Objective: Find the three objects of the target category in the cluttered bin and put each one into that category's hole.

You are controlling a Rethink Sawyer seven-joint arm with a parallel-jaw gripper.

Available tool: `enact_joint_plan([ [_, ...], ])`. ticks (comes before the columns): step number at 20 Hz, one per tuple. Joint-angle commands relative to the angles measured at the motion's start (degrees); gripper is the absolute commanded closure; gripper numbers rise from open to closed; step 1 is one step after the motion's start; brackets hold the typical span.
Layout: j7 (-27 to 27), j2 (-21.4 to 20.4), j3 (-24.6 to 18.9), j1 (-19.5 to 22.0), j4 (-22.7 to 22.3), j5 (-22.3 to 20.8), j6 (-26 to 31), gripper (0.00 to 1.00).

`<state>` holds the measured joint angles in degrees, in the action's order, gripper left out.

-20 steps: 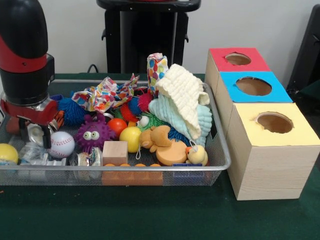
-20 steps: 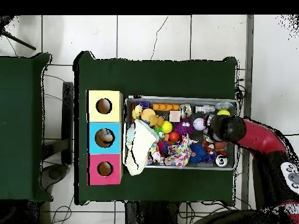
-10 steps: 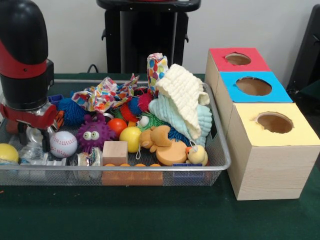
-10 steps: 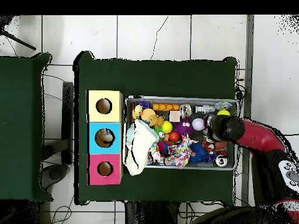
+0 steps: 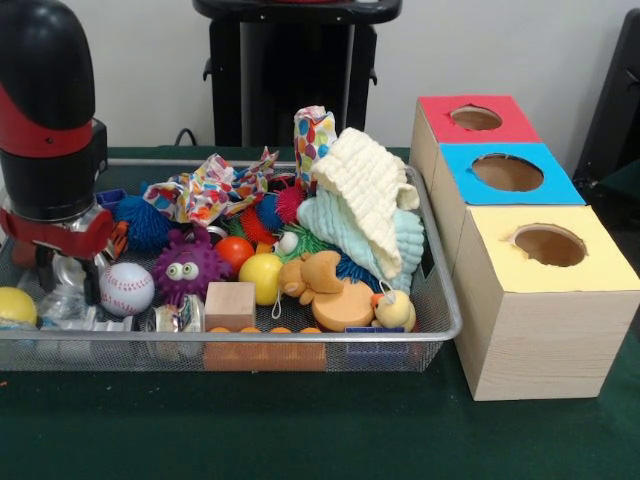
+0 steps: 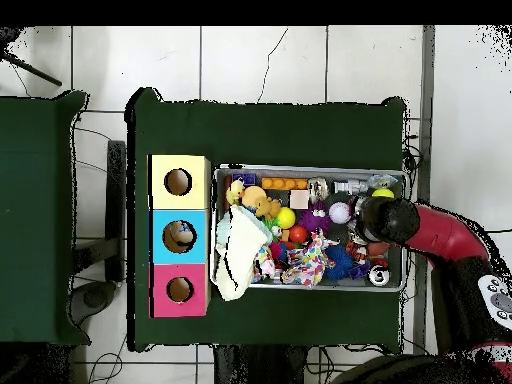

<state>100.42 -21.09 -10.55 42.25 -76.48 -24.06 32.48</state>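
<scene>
Packed tight across the wire basket (image 5: 440,330), toys touching toys, some bare mesh between. Tallest at the heaped cloths (image 5: 365,205), just beside the boxes (image 5: 520,300). Left end filled by the arm (image 5: 45,120), low beside the baseball (image 5: 126,288). Open from above over all three holes; bare green table (image 5: 300,430) in front

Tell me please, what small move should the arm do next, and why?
Probably lower a little and close. The gripper hangs low over the basket's end farthest from the boxes, above shiny crumpled items beside the baseball, apparently holding nothing yet.
</scene>
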Motion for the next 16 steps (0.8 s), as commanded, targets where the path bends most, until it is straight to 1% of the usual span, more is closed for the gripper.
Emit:
enact_joint_plan([
  [1,-9.48,5.01,-5.94,0.4,-3.0,-3.07,2.74,1.0],
  [4,-9.61,4.93,-6.27,0.63,-3.2,-3.12,2.18,1.0],
  [5,-8.37,4.81,-5.46,-0.2,-2.79,-3.17,2.29,1.0],
  [7,-7.39,4.29,-5.53,0.18,-3.76,-3.19,0.45,1.0],
  [12,-7.88,3.94,-6.23,0.87,-4.6,-3.42,-0.71,1.0],
  [16,-8.03,3.84,-6.52,0.97,-4.61,-3.28,-0.24,1.0],
])
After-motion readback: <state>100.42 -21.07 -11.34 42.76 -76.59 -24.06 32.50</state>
